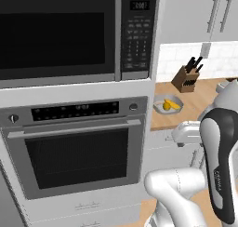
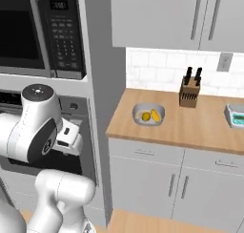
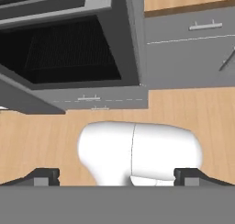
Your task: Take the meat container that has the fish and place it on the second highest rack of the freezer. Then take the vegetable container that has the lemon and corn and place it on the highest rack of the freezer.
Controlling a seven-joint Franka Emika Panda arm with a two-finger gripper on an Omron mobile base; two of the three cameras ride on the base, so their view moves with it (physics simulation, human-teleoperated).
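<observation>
The gripper (image 3: 117, 176) hangs with jaws spread wide and empty, the oven (image 3: 69, 48) ahead of it, the wooden floor (image 3: 41, 131) below.

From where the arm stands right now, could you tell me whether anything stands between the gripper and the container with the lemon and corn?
No. The gripper, jaws wide open and empty, points down at the floor in front of the oven. The container with lemon and corn sits on the counter beside the grey oven column's side panel, with bare counter around it.
</observation>
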